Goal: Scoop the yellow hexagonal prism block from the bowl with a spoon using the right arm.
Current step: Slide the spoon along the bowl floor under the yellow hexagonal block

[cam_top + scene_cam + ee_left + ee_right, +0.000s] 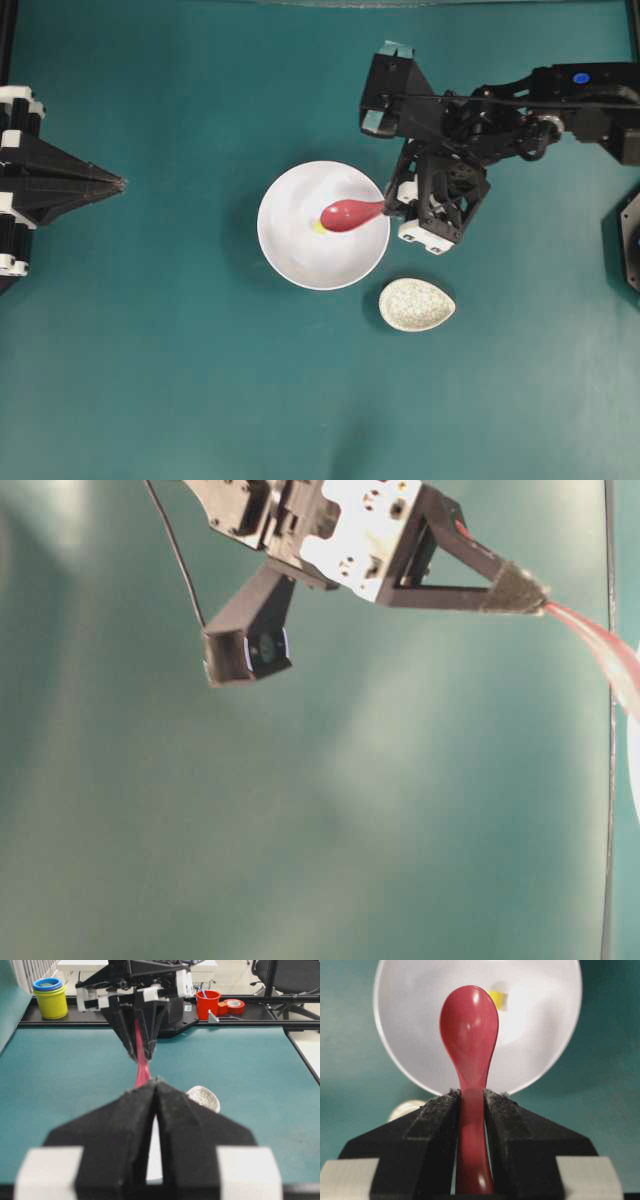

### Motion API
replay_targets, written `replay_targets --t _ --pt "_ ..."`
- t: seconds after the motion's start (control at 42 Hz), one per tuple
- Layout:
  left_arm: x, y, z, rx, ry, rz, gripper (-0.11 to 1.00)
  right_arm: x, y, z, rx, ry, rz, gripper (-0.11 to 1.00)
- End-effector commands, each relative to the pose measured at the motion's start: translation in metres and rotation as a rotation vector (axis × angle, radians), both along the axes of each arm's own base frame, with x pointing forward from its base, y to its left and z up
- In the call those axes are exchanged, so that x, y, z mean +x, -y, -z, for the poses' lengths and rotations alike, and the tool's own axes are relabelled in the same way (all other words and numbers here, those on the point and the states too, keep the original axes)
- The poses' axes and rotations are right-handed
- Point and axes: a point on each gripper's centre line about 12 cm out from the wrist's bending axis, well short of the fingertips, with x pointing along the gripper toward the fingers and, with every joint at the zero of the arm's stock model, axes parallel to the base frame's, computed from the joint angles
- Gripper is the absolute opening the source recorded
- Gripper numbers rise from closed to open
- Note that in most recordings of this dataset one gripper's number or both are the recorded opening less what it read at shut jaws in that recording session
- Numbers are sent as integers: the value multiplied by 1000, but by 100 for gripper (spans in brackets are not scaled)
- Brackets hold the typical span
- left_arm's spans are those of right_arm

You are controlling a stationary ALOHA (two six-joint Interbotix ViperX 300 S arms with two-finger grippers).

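Observation:
The white bowl (300, 260) (540, 1055) sits mid-table. Inside it lies the small yellow hexagonal prism block (318, 227) (497, 999), just beyond the spoon's tip. My right gripper (388, 207) (471, 1094) is shut on the handle of the pink-red spoon (347, 214) (469, 1025), at the bowl's right rim, and the scoop reaches over the bowl's inside. The spoon (600, 645) also shows at the right edge of the table-level view, past the gripper (540, 604). My left gripper (122, 183) (157, 1081) rests at the far left, shut and empty, its tips touching.
A speckled grey-white teardrop spoon rest (416, 304) (204, 1097) lies on the teal table just right of and below the bowl. Beyond the table's far edge in the left wrist view stand yellow and blue cups (50, 997), a red cup (207, 1003) and red tape (233, 1006).

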Motion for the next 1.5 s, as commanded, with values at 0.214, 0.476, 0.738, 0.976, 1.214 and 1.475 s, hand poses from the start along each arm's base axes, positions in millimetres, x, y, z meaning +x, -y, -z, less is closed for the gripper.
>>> replay_targets --t 0.214,0.476,0.738,0.976,1.214,1.475 --pt "4 0 -6 2 6 0 0 8 -6 -4 -8 -76 -45 23" --pt "4 0 -6 2 5 0 0 14 -6 14 -2 -126 -49 23" --pt "4 0 -6 2 5 0 0 18 -4 24 -9 -137 -47 23" --pt "4 0 -6 2 5 0 0 25 -2 33 -18 -121 -38 23" --pt "3 0 -8 2 12 0 0 33 1 41 -30 -91 -25 23" --pt "3 0 -8 2 14 0 0 42 3 41 -47 -26 -6 23"
